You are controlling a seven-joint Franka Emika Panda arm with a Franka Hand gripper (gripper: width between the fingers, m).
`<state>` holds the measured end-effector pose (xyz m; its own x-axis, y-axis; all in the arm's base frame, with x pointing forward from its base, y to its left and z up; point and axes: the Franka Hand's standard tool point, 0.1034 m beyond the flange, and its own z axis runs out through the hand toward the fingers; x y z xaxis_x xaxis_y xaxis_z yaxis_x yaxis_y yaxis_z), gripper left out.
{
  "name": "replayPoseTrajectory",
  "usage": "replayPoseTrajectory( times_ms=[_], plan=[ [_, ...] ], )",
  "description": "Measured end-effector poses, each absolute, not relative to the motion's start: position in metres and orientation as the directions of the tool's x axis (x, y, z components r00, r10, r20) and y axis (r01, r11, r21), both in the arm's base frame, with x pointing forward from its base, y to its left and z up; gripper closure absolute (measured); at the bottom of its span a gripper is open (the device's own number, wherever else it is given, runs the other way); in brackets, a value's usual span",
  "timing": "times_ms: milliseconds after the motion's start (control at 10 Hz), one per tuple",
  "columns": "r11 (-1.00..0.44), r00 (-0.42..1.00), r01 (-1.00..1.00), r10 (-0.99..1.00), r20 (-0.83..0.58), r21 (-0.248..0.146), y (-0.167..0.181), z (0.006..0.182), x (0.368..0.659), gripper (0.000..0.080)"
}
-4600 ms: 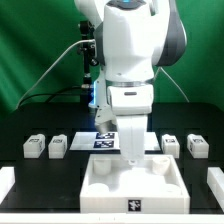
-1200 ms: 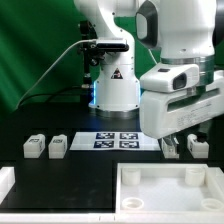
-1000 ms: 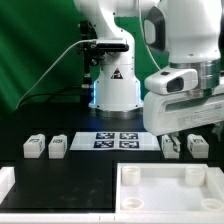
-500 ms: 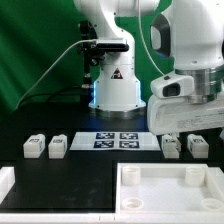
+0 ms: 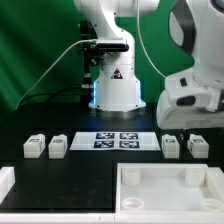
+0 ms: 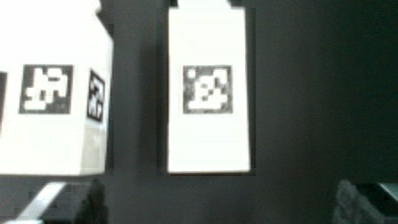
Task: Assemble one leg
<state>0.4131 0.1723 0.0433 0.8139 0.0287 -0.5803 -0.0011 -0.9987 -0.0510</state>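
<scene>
The gripper [image 6: 210, 205] was seen spread over the small white tagged plastic leg [image 6: 210, 90]; the neighbouring leg [image 6: 45, 100], just beside, could be clipped on descent.

The leg [image 6: 210, 90] looks smooth matt white plastic, the table [image 5: 85, 172] matt black

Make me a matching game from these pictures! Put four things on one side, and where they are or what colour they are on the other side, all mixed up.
Things:
1. marker board
2. tabletop panel
3. backdrop
4. table

Matches:
A. green
B. black
C. white, lying between two pairs of legs
D. white, at the front, toward the exterior view's right

Pairs: 1-C, 2-D, 3-A, 4-B
</scene>
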Motion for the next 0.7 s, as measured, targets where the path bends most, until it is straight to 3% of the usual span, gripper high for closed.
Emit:
replayPoseTrajectory(
  times_ms=[200, 500, 700],
  plan=[
    [-0.999, 0.703, 0.013, 0.044, -0.710, -0.049, 0.169, 0.043, 0.408, 0.0151],
    [-0.999, 0.686, 0.010, 0.044, -0.726, -0.052, 0.171, 0.037, 0.413, 0.0151],
    [-1.000, 0.663, -0.002, 0.019, -0.748, -0.027, 0.174, 0.025, 0.401, 0.0151]
  ],
)
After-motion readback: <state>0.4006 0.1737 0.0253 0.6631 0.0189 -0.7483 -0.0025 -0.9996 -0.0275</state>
